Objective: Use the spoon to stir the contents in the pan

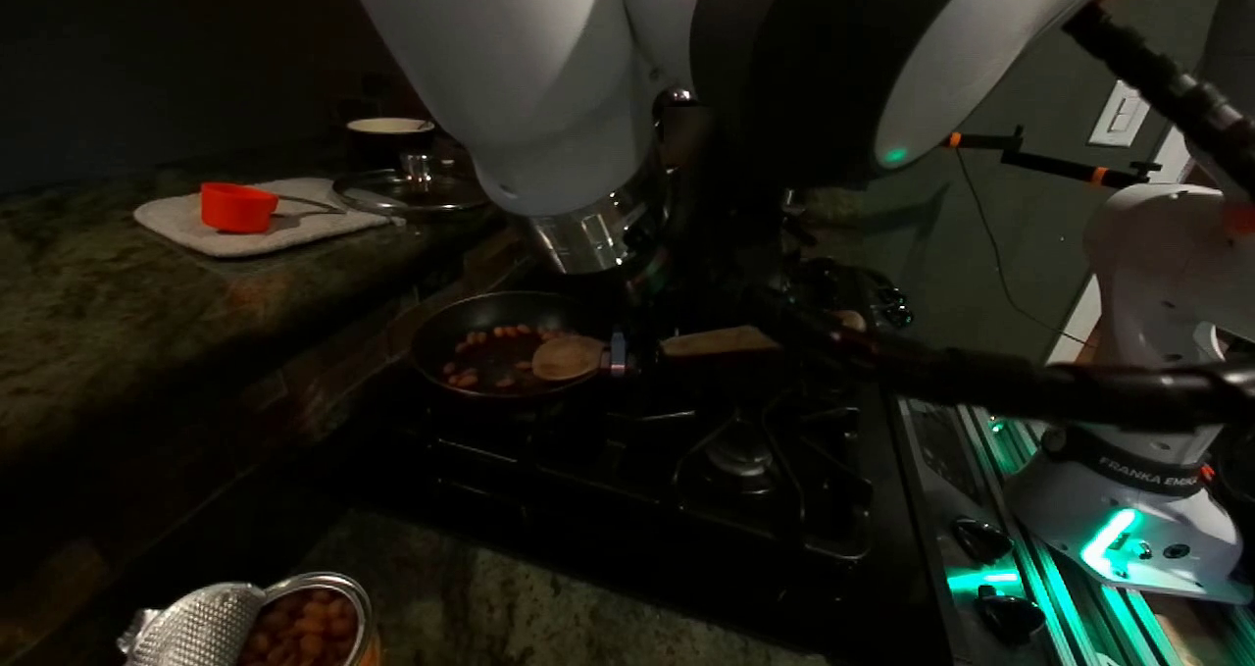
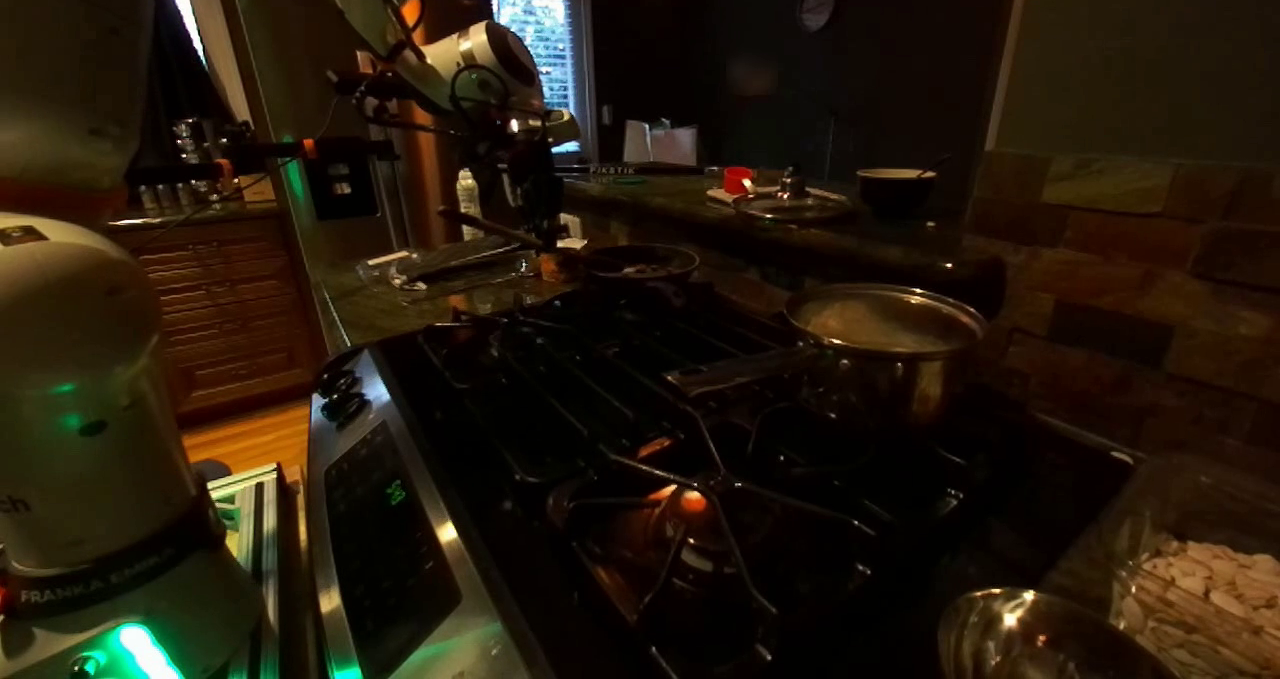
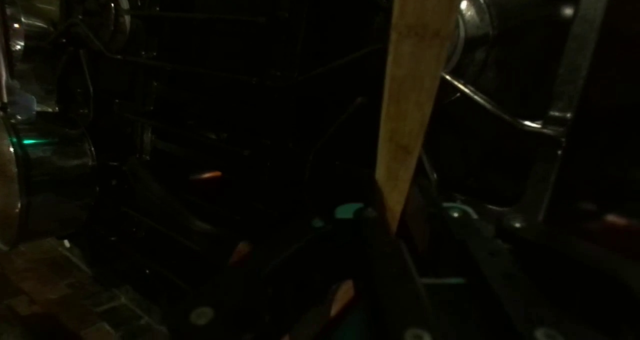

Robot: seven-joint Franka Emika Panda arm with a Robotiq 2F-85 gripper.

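Observation:
A dark frying pan [image 1: 420, 337] sits on the cooktop with several brown beans in dark liquid [image 1: 495, 355]. The pan also shows in an exterior view [image 2: 690, 262]. My gripper [image 1: 632, 352] is shut on the handle of a wooden spoon [image 1: 569, 359], beside the pan's rim. The spoon's bowl overlaps the pan's near side; I cannot tell if it touches the beans. In the wrist view the spoon's handle [image 3: 415, 79] runs up from between my dark fingers [image 3: 400, 220]. The spoon's bowl and the pan are out of that view.
A steel pot [image 2: 890, 359] stands on a rear burner. A front burner [image 2: 692, 499] glows orange. An opened bean can [image 1: 363, 637] stands on the counter. A red cup [image 1: 237, 207] and a glass lid [image 1: 412, 195] rest on the raised ledge behind. A metal bowl [image 2: 1040, 639] is at the corner.

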